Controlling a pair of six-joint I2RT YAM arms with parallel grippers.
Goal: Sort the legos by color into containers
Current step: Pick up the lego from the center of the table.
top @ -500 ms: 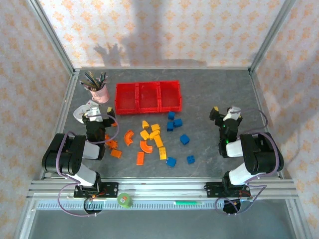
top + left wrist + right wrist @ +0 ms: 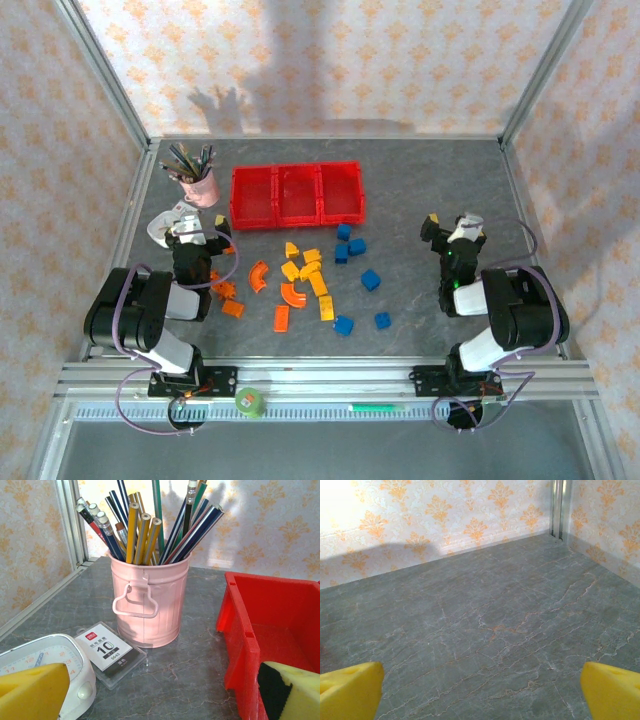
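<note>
Loose legos lie mid-table in the top view: orange ones to the left, yellow ones in the middle, blue ones to the right. Behind them stand the red containers, three joined bins that look empty; the left bin's wall is close on the right in the left wrist view. My left gripper is open, left of the orange pieces, with nothing between its yellow fingertips. My right gripper is open over bare table at the right, holding nothing.
A pink cup of pens stands left of the bins. A white clock and a small card case lie just ahead of my left gripper. A green tape roll rests on the front rail. Frame posts edge the table.
</note>
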